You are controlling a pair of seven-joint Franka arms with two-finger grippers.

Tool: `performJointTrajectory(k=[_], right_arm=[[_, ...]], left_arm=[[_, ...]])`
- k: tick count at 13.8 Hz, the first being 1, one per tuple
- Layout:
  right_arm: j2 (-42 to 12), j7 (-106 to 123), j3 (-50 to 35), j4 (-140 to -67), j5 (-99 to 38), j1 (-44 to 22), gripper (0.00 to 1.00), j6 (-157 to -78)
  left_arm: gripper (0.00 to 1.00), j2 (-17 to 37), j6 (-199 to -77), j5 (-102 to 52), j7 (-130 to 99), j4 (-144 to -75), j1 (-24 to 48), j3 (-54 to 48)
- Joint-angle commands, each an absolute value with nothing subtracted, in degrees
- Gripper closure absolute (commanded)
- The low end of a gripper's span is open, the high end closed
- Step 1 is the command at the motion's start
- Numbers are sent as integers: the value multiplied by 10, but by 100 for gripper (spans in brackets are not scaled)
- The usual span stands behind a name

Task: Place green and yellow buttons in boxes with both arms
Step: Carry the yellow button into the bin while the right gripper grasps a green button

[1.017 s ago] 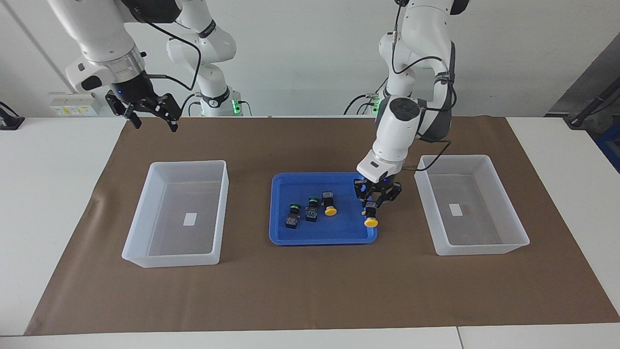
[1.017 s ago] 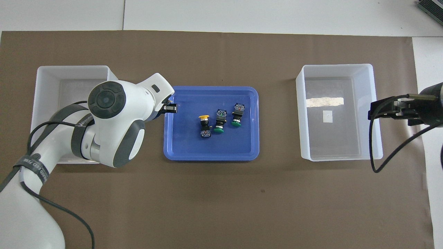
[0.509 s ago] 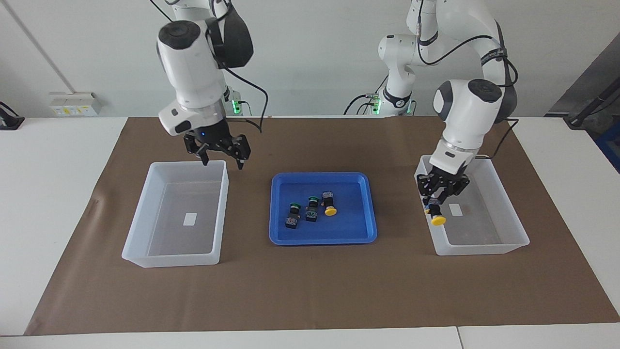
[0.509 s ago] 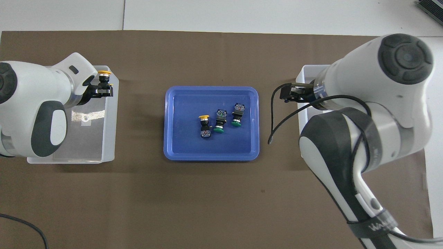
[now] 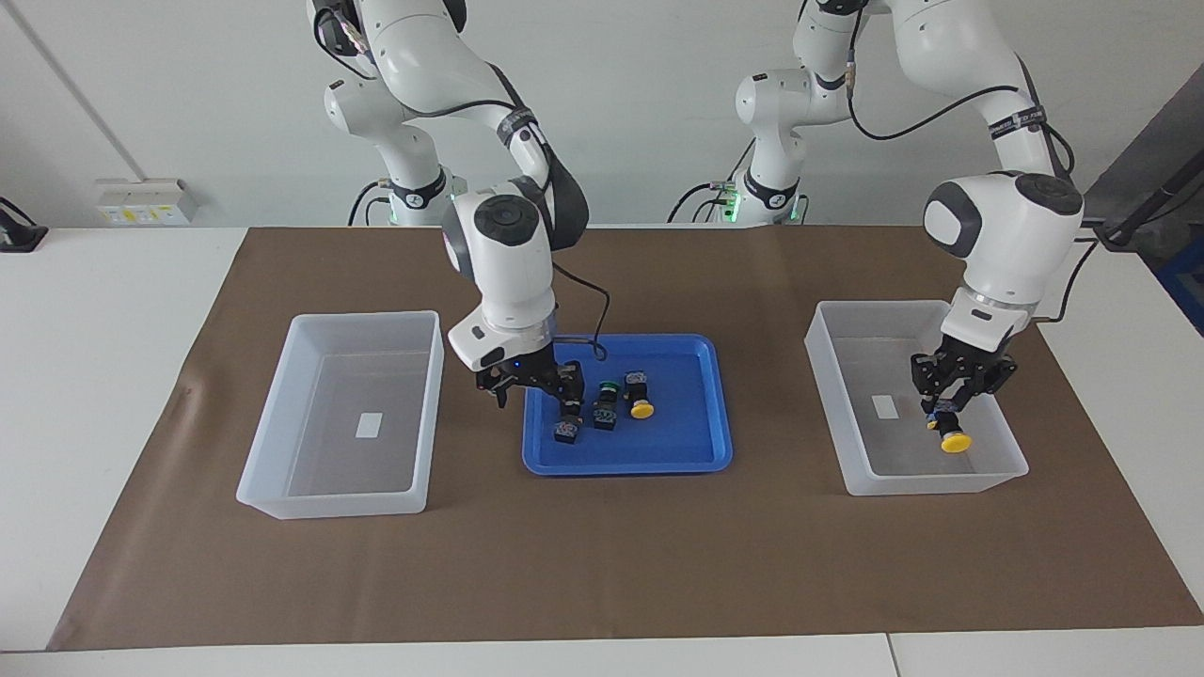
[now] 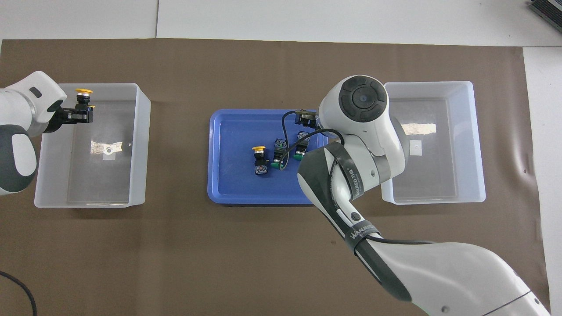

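My left gripper (image 5: 950,414) is shut on a yellow button (image 5: 956,440) and holds it about level with the rim of the translucent box (image 5: 917,484) at the left arm's end; the overhead view shows this gripper (image 6: 81,115), button (image 6: 83,98) and box (image 6: 92,204). My right gripper (image 5: 533,395) is open, low over the blue tray's (image 5: 658,456) end toward the right arm, just above a green button (image 5: 566,428). A second green button (image 5: 605,404) and a yellow button (image 5: 641,397) lie beside it in the tray. The other box (image 5: 329,508) holds only its label.
Brown paper (image 5: 602,564) covers the table under the boxes and tray. In the overhead view my right arm (image 6: 351,145) covers part of the tray (image 6: 237,193) and one edge of the box (image 6: 432,83) at the right arm's end.
My left gripper carried the yellow button from the tray to the box at its end. My right gripper swung from its end of the table, past its box, down over the tray.
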State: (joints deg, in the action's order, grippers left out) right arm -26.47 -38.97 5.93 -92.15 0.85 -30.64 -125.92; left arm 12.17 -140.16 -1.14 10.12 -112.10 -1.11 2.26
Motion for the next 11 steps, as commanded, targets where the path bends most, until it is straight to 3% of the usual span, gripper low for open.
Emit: performJointTrajectory(k=[1, 4, 8, 9, 10, 11], right_arm=[[-308, -428, 62, -890, 27, -322, 0, -1294], [-316, -432, 62, -890, 26, -323, 0, -1304], [-331, -438, 62, -893, 25, -330, 0, -1326], [-331, -438, 62, -896, 25, -330, 1, -1326], [-330, -438, 62, -900, 25, -331, 2, -1325], [-330, -438, 62, -903, 25, -332, 4, -1324]], left_arm=[[100, 156, -1433, -4, 105, -1126, -17, 16], [100, 199, -1497, -4, 102, -1126, -10, 16], [100, 214, -1513, -4, 104, -1124, -8, 15], [83, 214, -1510, -4, 104, -1125, -4, 15], [27, 214, -1512, -4, 105, -1123, -3, 15], [0, 214, -1512, -4, 105, -1120, 1, 15]])
